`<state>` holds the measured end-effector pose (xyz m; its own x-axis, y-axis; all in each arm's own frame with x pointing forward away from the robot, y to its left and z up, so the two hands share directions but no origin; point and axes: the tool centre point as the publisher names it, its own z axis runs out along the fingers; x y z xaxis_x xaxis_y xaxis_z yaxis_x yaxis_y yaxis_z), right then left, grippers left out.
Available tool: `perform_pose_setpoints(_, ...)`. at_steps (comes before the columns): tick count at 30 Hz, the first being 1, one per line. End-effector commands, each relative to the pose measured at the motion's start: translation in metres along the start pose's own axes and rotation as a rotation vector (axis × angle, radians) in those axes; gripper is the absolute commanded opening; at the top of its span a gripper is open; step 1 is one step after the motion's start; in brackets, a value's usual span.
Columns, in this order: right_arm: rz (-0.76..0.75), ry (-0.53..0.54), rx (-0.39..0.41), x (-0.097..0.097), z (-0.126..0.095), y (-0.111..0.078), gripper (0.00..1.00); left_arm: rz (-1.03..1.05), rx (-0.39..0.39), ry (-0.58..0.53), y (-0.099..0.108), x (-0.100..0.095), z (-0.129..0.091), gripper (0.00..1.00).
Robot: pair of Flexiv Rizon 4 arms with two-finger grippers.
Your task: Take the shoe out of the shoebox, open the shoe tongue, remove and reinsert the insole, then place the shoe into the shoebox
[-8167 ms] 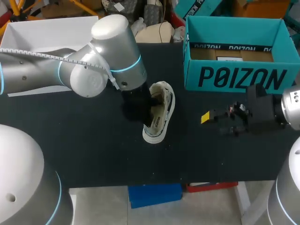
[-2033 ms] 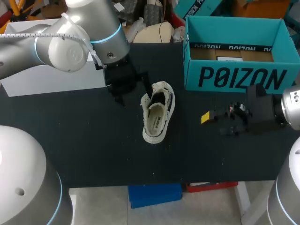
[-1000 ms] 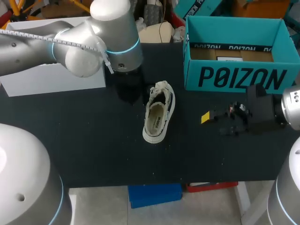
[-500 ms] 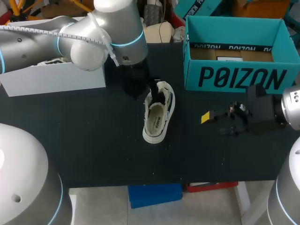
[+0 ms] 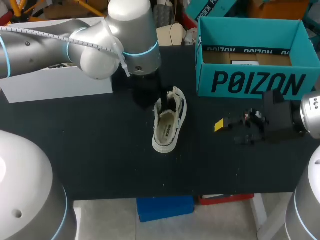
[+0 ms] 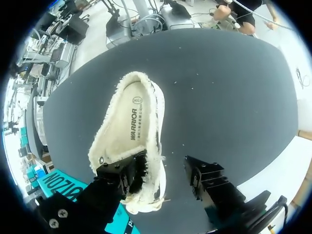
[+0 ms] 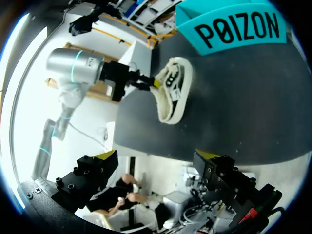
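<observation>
The black table takes most of the head view. W/ its wide bare parts, i.e. all along the near edge and left of the shoe, it has much open room.

The left arm comes in from the far left and ends over the table's middle. The right arm comes in from the right edge.

The teal shoebox stands open at the far right corner, w/ its back wall at the table's far edge. It is well apart from the shoe. A white box sits at the far left.

The shoe stands on its sole near the table's middle, outside the shoebox, opening up. The pale insole lies inside it.

The left gripper hangs over the shoe's far end, fingers wide. 1 finger is at the shoe's frayed rim and the other is over bare table beside the shoe, not touching it.

The right gripper is high over the table, right of the shoe w/ a bare strip btw. them. Its 2 yellow tips are spread wide, w/ nothing in them.
</observation>
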<state>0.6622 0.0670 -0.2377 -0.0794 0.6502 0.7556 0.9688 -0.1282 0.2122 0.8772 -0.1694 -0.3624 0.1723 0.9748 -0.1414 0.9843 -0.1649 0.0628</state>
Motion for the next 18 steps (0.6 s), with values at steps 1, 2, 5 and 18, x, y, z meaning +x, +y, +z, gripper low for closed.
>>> perform_pose_setpoints(1, 0.0, -0.001, 0.001, 0.0, -0.001, 0.0, 1.0, -0.004, 0.002, 0.007, 0.003, 0.0, 0.013, 0.59)
perform_pose_setpoints(2, 0.0, -0.001, 0.001, 0.0, -0.001, 0.0, 1.0, -0.005, 0.003, 0.011, 0.003, 0.001, 0.014, 0.56)
perform_pose_setpoints(5, 0.0, -0.001, 0.001, 0.0, -0.001, 0.0, 1.0, -0.005, 0.001, 0.021, 0.002, 0.003, 0.018, 0.5)
perform_pose_setpoints(18, 0.0, -0.001, 0.001, 0.0, -0.001, 0.0, 1.0, -0.02, 0.02, 0.048, 0.006, 0.009, 0.041, 0.46)
